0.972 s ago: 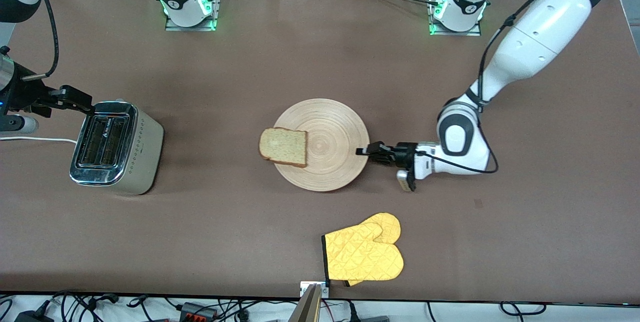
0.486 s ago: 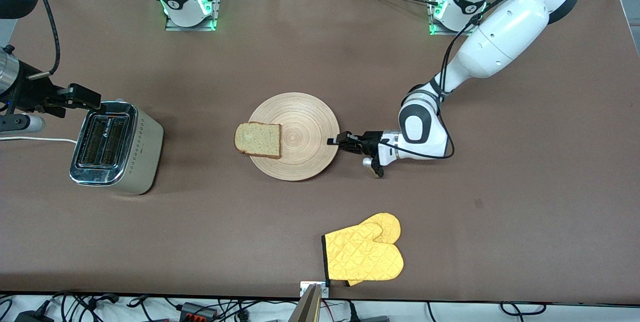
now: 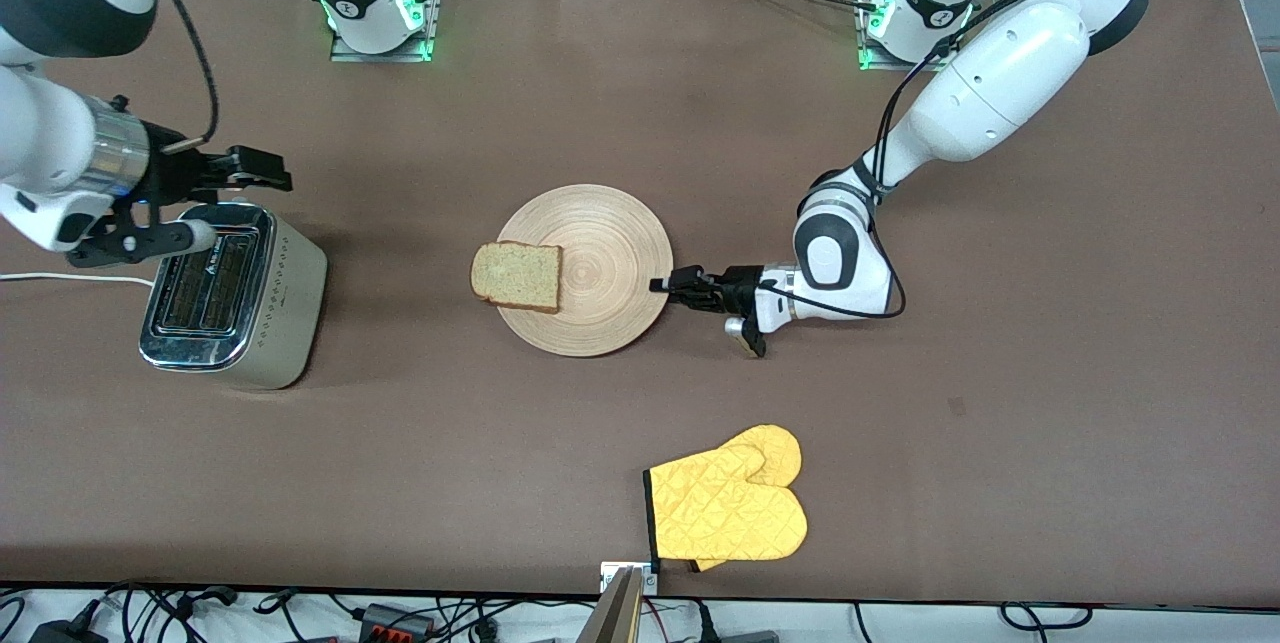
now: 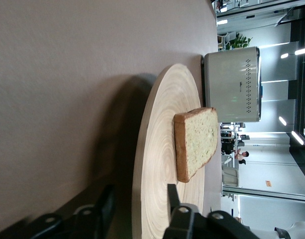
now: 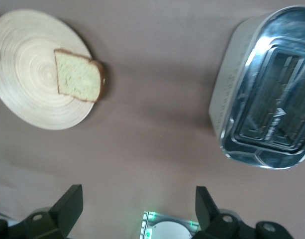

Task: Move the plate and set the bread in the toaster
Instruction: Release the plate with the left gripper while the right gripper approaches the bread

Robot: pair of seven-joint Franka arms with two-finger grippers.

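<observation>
a yellow quilted oven mitt (image 3: 727, 508) with dark edging at its cuff lies flat on the brown table (image 3: 1050, 403), close to the table's edge nearest the front camera. a white cable (image 3: 60, 277) runs along the table at the right arm's end.

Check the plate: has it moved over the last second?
Yes. The plate, bread on it, slid toward the toaster and away from the yellow mitt, which stayed put. The left gripper is at its rim.
</observation>
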